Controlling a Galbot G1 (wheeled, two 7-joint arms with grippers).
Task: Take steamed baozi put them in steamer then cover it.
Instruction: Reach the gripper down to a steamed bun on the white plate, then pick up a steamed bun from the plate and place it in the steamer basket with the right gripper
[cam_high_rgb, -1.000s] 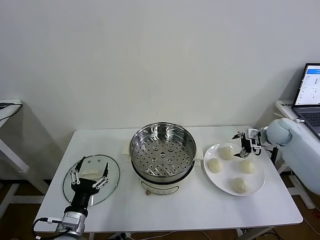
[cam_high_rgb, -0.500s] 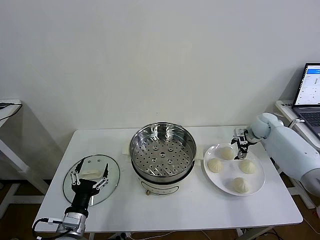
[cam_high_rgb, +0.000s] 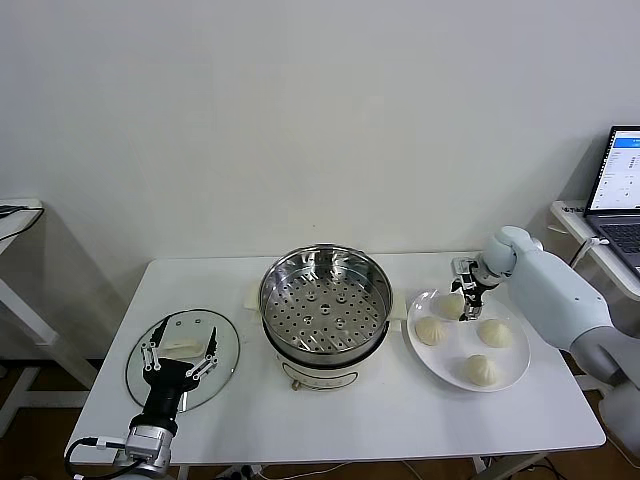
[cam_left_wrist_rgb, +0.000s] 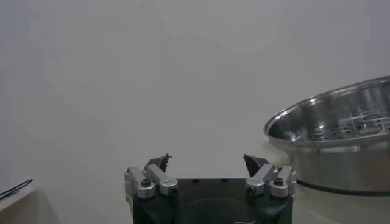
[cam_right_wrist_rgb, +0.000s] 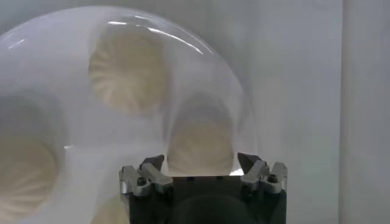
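Four small round cream-white pleated buns (cam_high_rgb: 455, 305) sit on a flat white plate (cam_high_rgb: 515, 372) at 3 o'clock from the big shiny steel steamer pot (cam_high_rgb: 325, 300), which is empty. The right gripper (cam_high_rgb: 464, 290) is low over the bun at the plate's 11 o'clock, its fingers spread on both sides of it in the wrist view, not squeezing yet. The left gripper (cam_high_rgb: 180, 345) waits spread wide over the round clear glass lid (cam_high_rgb: 228, 345) at the pot's 9 o'clock. The buns look soft, light and easy to squash, so hold one gently by its round sides.

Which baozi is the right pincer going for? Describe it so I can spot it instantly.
Find the white plate on the table, on the right-arm side of the steel steamer. Four baozi sit on it; the target baozi is the far one nearest the wall, the only one with the right pincer straddling it.
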